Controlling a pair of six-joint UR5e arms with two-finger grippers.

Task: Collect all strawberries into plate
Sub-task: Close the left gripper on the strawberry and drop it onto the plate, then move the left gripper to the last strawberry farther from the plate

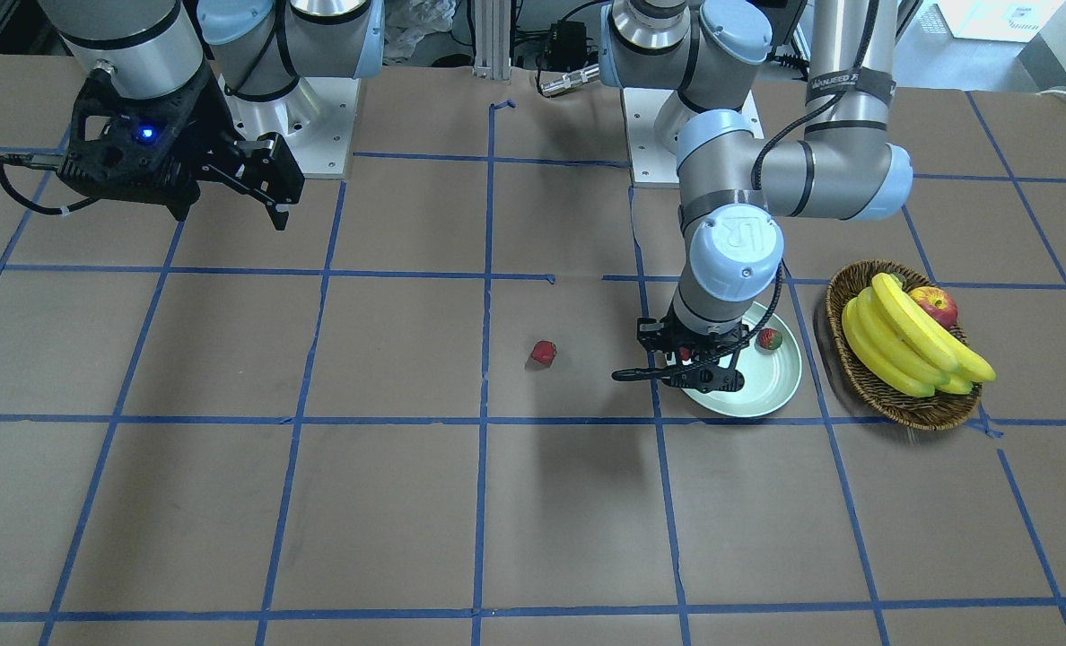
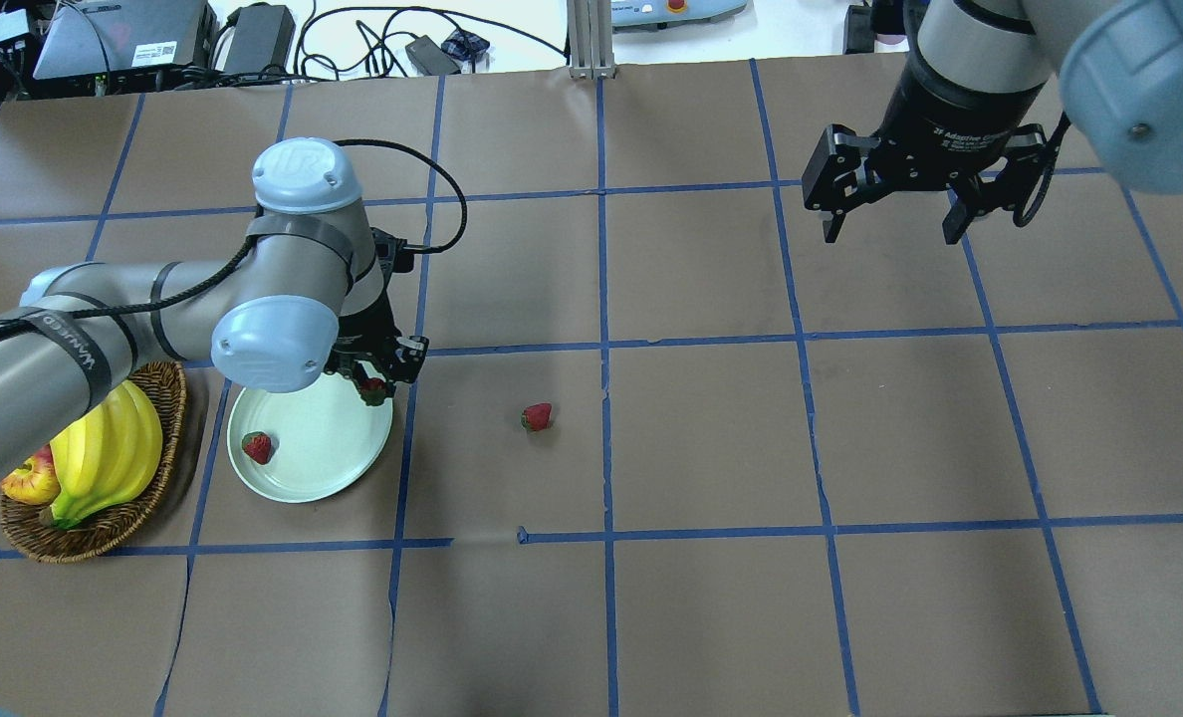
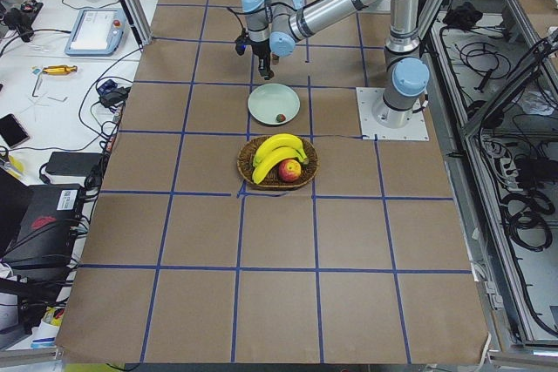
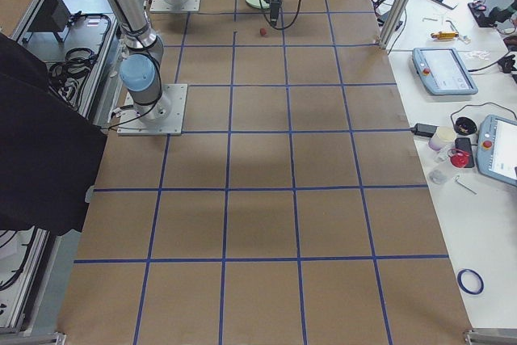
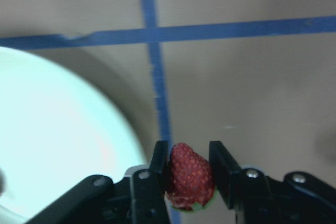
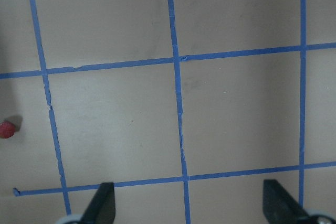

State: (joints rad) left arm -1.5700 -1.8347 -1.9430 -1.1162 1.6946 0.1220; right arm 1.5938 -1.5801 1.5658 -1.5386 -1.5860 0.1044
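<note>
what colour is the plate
The plate is a glossy pale mint-white; it shows best in the overhead exterior view.

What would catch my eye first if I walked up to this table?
The left claw pinching a red strawberry at the edge of the pale plate. Next, bright yellow bananas in a wicker basket beside that plate, and a lone strawberry lying on the brown table.

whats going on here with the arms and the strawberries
The left gripper is shut on one strawberry, holding it at the edge of the plate. A second strawberry lies in the plate, and a third strawberry sits on the table, apart from it. The right gripper is open and holds nothing.
</note>
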